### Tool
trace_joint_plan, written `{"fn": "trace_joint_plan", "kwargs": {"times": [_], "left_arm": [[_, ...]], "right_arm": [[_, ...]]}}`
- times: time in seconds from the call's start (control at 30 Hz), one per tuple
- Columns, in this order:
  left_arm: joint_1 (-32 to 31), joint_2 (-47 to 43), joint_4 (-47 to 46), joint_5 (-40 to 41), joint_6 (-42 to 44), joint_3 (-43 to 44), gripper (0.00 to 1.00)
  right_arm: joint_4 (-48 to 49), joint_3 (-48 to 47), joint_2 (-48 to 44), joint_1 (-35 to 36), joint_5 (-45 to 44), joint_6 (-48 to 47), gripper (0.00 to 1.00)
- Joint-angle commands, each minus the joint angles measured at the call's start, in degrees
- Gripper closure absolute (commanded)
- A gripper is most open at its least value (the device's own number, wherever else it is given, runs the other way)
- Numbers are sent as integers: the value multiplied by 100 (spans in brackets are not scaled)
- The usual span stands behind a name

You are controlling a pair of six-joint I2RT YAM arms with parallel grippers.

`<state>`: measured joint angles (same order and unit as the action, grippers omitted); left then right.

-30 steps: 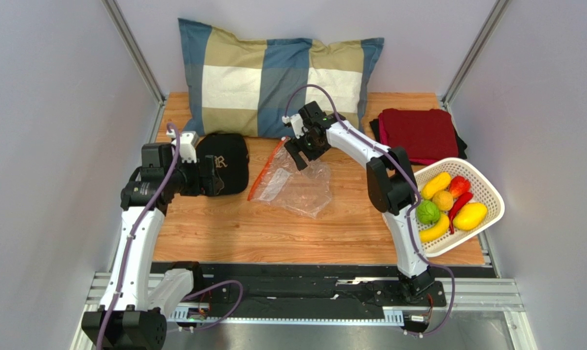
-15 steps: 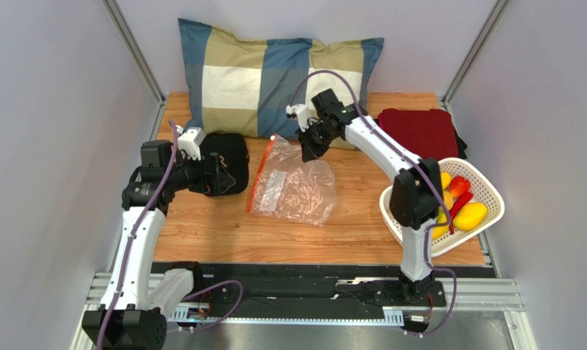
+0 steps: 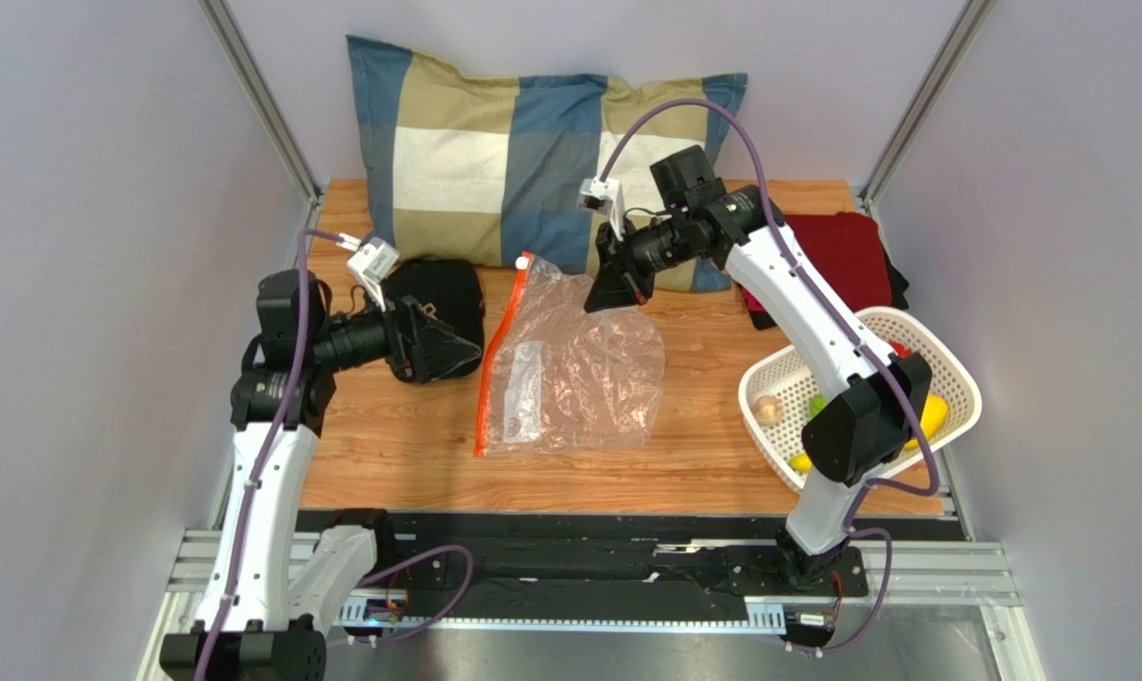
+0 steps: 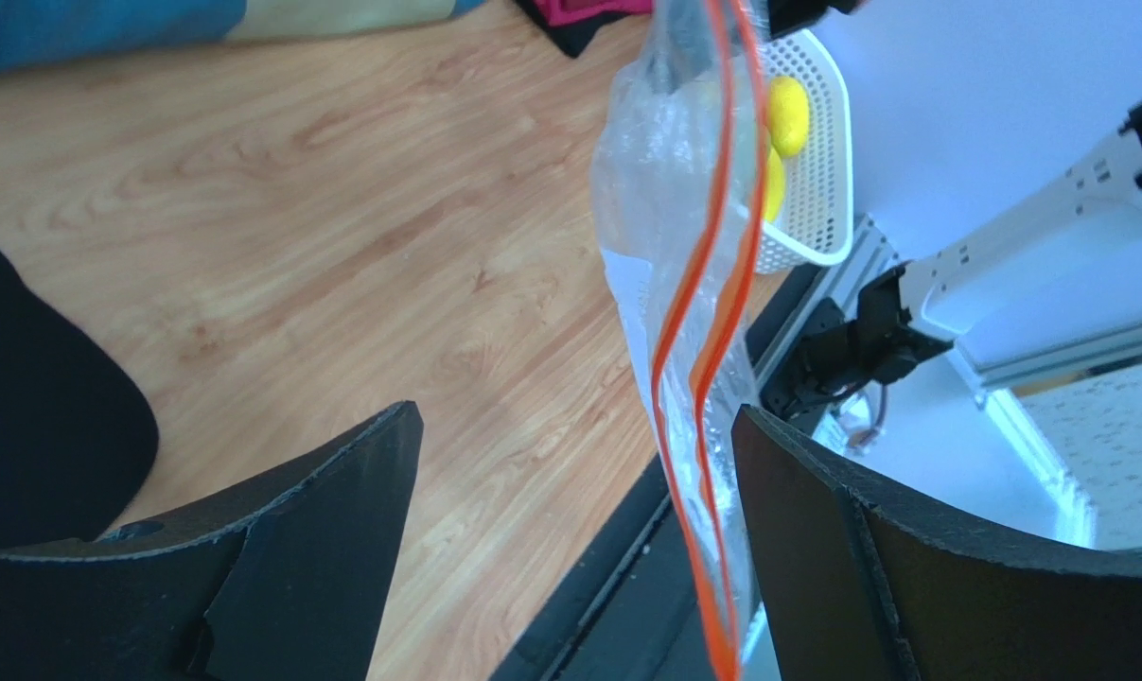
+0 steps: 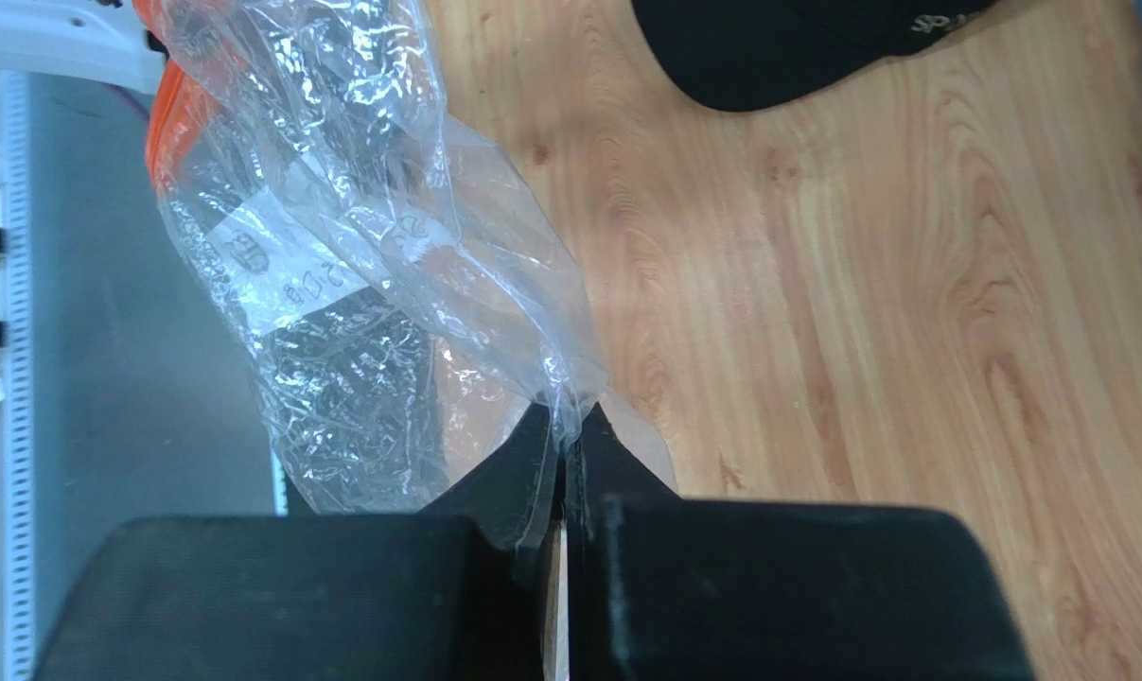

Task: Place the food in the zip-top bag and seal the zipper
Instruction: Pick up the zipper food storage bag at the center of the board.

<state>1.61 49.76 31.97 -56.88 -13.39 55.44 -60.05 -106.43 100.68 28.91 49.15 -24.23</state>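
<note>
Clamping the right gripper [image 5: 562, 518] tight on one corner of the zip-top bag [image 3: 576, 376] and holding it up over the wooden table [image 3: 392, 440]. Pointing the left gripper [image 3: 466, 352], jaws spread wide and gripping nothing, at the orange-red zipper [image 4: 697, 355] just in front, beside the black cap [image 3: 441, 291]. Leaving the food [image 4: 787, 114] lying in the white basket [image 3: 956, 372], well apart from the bag, at the table's right edge.

The right tool [image 5: 562, 475] pinches the clear zip-top bag [image 5: 349, 270], with the wooden table [image 5: 889, 355] behind.
</note>
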Motion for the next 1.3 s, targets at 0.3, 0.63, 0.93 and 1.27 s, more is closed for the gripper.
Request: {"fn": "trace_joint_plan", "kwargs": {"times": [0.3,0.63,0.93,1.27], "left_arm": [[33,-615,4713,556,9033,2253,1],[-652,-1477,4793,107,12964,1285,1],[-2015,-1548,4899,441,13845,732,1],[-3587,-1688,4118,775,13171,-24,30]], "right_arm": [[-3346,-774,1216,-43,2266,-2217,100],[-3531,-212,1295,888,2064,-2350,100],[-3540,-624,1805,1468,1959,-2060,100],[-3540,-1186,2262,1803,1827,-1656,98]]}}
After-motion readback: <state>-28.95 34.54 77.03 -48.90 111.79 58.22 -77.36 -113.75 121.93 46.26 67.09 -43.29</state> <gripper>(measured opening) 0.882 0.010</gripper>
